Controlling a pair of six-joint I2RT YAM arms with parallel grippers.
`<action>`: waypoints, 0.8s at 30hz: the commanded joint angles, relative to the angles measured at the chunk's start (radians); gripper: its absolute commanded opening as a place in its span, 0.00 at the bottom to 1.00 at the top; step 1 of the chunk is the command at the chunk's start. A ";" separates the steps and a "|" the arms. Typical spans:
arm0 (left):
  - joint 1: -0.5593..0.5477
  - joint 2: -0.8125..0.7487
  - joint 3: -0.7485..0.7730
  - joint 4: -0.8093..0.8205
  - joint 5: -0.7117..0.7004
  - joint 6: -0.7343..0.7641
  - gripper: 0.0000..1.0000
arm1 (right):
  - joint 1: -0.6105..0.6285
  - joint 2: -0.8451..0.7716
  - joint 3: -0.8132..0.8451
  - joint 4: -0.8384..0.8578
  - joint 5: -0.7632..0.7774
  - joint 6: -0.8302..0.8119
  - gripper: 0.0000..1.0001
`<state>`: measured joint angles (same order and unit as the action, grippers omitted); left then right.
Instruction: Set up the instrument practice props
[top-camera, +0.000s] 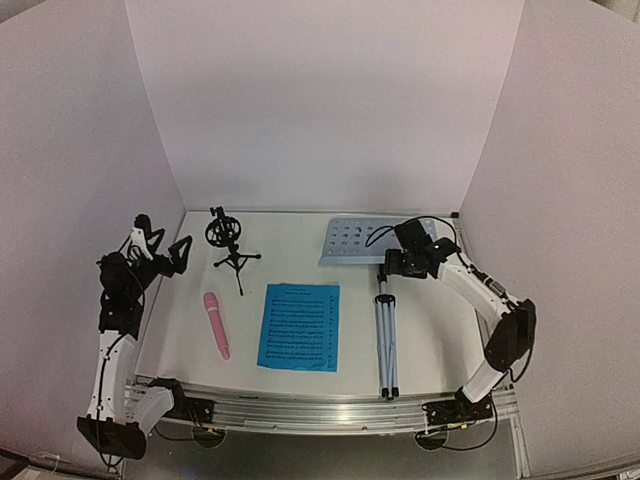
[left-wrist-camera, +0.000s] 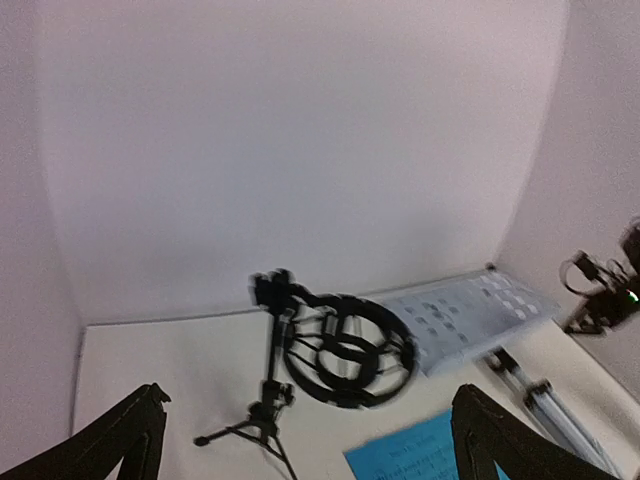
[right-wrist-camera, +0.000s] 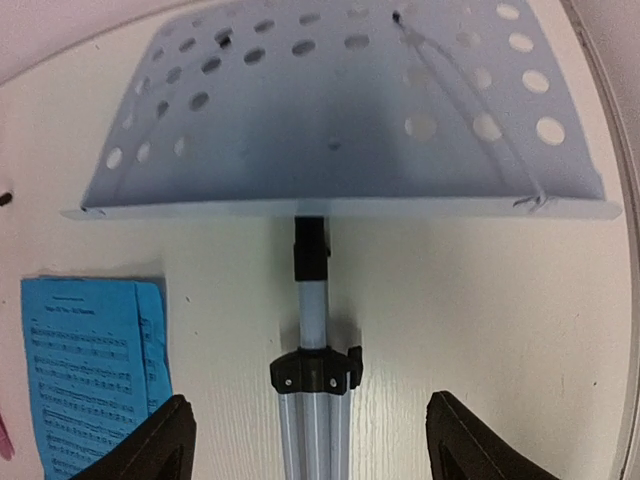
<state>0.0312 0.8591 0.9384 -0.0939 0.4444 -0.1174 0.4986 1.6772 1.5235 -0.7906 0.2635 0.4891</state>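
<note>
The left jaws stood wide apart with nothing between them, held in the air well to the left of the blue sheet music (top-camera: 299, 326), on the raised left arm (top-camera: 118, 300). The right jaws were spread wide too. One black finger (right-wrist-camera: 160, 445) stood on each side of the pole (right-wrist-camera: 312, 310) of the silver music stand (top-camera: 386, 335), both clear of it and gripping nothing. They hovered over the pole close to where it met the desk.

The sheet music lay flat near the middle of the bench (top-camera: 435, 345). In the right wrist view the edge of a second page showed beside the top one. Just to the right of the sheet music the music stand lay flat, its legs folded together and pointing toward the near edge. Its perforated pale desk (top-camera: 365, 242) rested beyond the sheet music's far right corner. To the left of the sheet music, apart from it, lay the pink microphone (top-camera: 217, 325), roughly in line with the paper's left edge. Beyond the sheet music's far left corner the small black mic mount (top-camera: 228, 242) stood upright on its spread tripod legs, its ring cradle at the top.
</note>
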 joint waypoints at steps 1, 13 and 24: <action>-0.178 0.010 0.116 -0.279 0.304 0.251 1.00 | 0.021 0.108 0.069 -0.095 -0.011 0.089 0.72; -0.551 0.237 0.087 -0.289 0.272 0.452 1.00 | 0.029 0.337 0.183 -0.092 0.079 0.065 0.53; -0.594 0.236 0.001 -0.110 0.260 0.394 1.00 | 0.066 0.376 0.053 0.179 0.234 0.042 0.47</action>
<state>-0.5621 1.1130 0.9401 -0.2843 0.7064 0.2805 0.5559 2.0609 1.6173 -0.7451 0.4238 0.5367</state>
